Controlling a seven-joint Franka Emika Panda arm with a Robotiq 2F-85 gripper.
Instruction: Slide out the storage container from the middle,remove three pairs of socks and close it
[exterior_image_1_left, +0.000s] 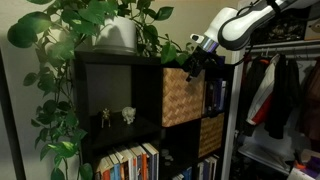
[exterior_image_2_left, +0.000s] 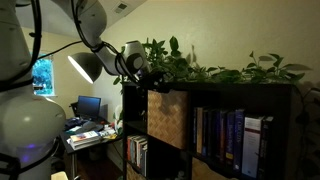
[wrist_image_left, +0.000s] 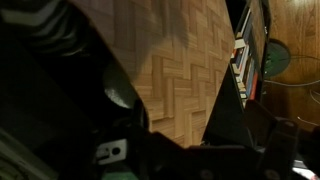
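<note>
The storage container (exterior_image_1_left: 182, 96), a light tan woven wicker cube, sits in the upper middle cubby of the black shelf (exterior_image_1_left: 120, 62); an exterior view shows its square front (exterior_image_2_left: 168, 118) too. My gripper (exterior_image_1_left: 196, 62) hangs at the basket's top front edge, just under the plant leaves, also visible in an exterior view (exterior_image_2_left: 150, 78). In the wrist view the wicker weave (wrist_image_left: 170, 70) fills the frame right in front of the gripper (wrist_image_left: 190, 135), and one dark finger (wrist_image_left: 228, 112) shows against it. The jaws stand open with nothing between them. No socks show.
A leafy plant (exterior_image_1_left: 100, 25) in a white pot tops the shelf. A smaller, darker basket (exterior_image_1_left: 210, 135) sits one row down and to the right. Books (exterior_image_2_left: 235, 140) fill neighbouring cubbies and two figurines (exterior_image_1_left: 116, 116) stand at the left. Clothes (exterior_image_1_left: 275, 95) hang beside the shelf. A lamp (exterior_image_2_left: 85, 65) and a desk (exterior_image_2_left: 85, 130) stand behind.
</note>
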